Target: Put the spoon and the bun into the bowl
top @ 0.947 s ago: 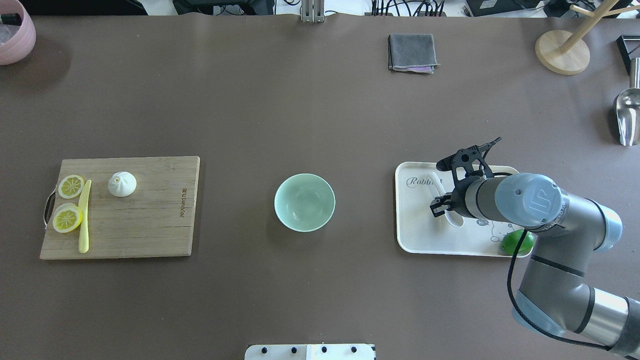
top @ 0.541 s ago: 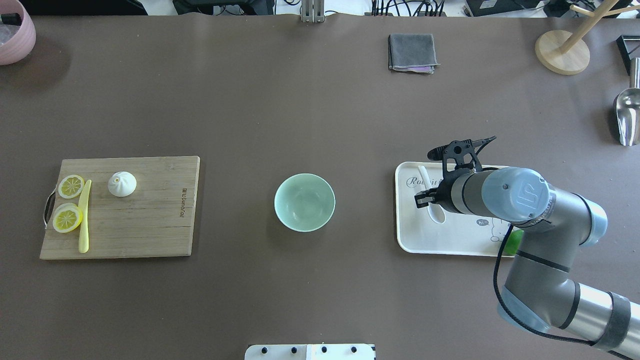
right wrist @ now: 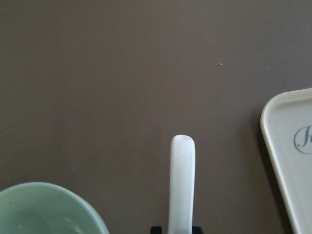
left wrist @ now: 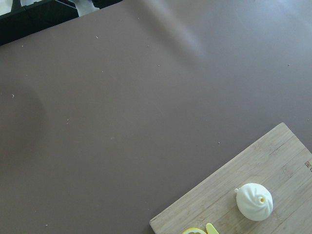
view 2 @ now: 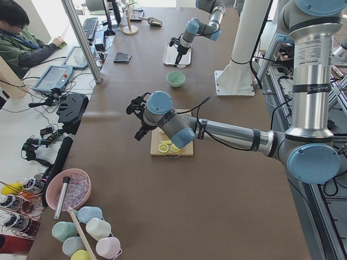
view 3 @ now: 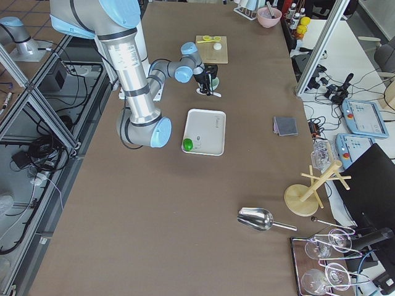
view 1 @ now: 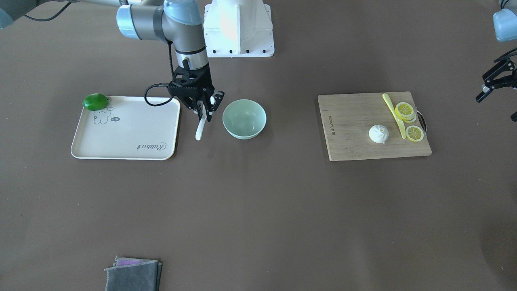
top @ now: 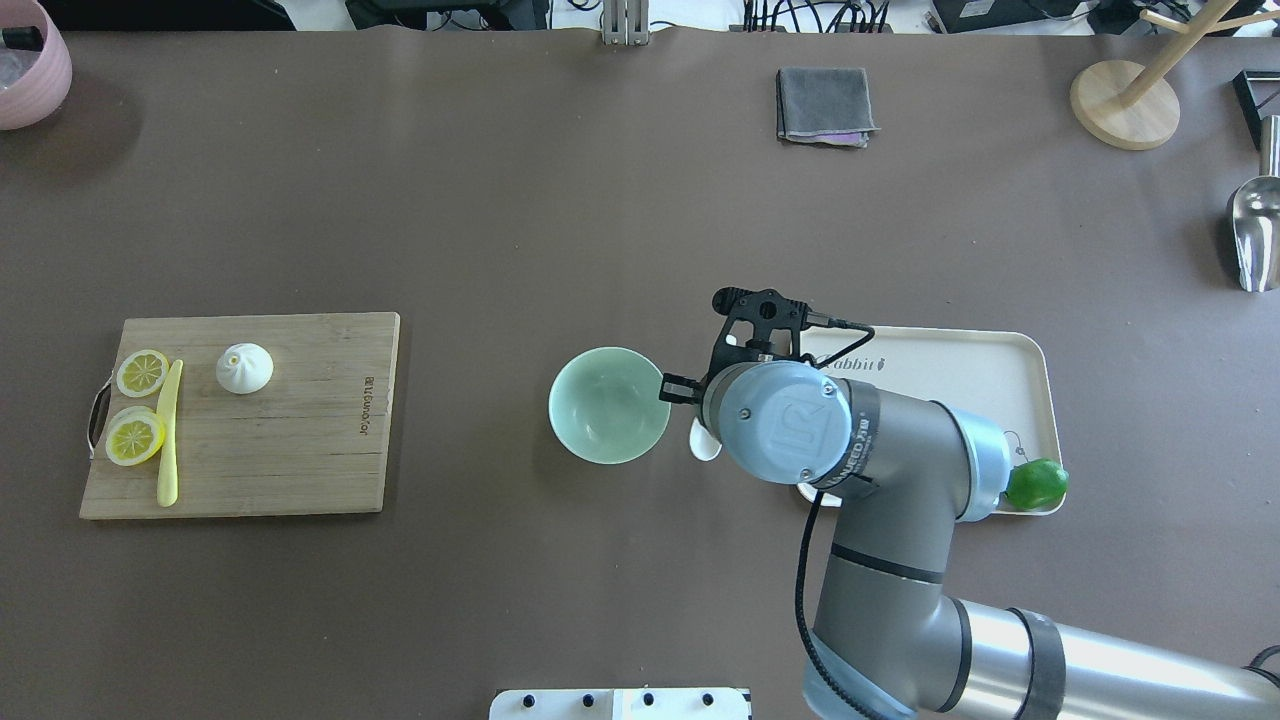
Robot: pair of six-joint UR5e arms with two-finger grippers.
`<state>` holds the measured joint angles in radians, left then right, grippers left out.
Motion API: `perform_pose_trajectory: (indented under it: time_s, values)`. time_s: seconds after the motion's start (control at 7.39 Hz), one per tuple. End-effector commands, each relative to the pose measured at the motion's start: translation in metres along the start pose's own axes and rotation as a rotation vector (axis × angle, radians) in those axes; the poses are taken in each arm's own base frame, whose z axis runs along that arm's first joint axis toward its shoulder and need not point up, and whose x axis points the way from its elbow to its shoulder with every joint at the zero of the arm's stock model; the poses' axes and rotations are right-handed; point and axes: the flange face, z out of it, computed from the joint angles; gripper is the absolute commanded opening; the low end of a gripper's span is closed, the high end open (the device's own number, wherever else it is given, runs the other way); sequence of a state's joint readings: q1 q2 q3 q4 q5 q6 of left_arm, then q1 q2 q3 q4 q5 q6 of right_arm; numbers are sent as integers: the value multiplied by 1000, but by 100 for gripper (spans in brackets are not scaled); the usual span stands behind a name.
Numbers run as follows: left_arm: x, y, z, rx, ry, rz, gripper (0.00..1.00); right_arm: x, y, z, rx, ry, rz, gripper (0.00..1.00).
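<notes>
Right gripper [view 1: 207, 110]: pressed together on the spoon [view 1: 199, 131], pinching it near where the handle meets the scoop; it points down, just beside the bowl [top: 609, 405] on the bowl's right.
Spoon: held in the gap between the bowl and the tray [top: 950, 350], over bare table. The handle points away from the robot past the bowl's right rim. The scoop end shows on the robot's side of the wrist. It is outside the bowl.
Bowl: upright at mid-table, with nothing inside.
Tray: right of the bowl, close to it; a lime [top: 1036, 483] sits at the tray corner farthest from the bowl.
Bun [top: 245, 367]: well left of the bowl, resting on the cutting board [top: 300, 450], pleated top up.
Lemon slices [top: 141, 372]: on the board's end farthest from the bowl, beside the yellow-green knife [top: 169, 435].
Left gripper [view 1: 496, 97]: far left of the bowl, beyond the board, hanging over the table with its fingers spread and holding nothing.
Grey cloth [top: 824, 104]: beyond the bowl, near the far table edge.
</notes>
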<state>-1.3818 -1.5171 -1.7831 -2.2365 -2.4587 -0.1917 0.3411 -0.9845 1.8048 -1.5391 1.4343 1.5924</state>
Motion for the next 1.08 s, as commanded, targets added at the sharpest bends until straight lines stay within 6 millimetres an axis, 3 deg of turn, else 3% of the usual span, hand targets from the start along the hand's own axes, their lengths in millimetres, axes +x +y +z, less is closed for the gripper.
perform_pose_trajectory:
  time_s: [0.0,0.14,0.27,0.41,0.68,0.95]
  values:
    - [1,0,2,-3,3,1,98,-77,29,-12,81,43,159,0]
    - [1,0,2,-4,4,2,98,-103,30,2,118,67,210,0]
    - [3,0,3,-5,6,4,98,-106,31,17,153,91,214,0]
    - [3,0,3,-5,6,5,98,-105,31,18,155,93,214,0]
    - [2,0,4,-7,7,3,98,-105,28,17,199,86,195,99]
    - [15,-3,12,-13,26,-35,98,-108,15,-10,186,46,101,100]
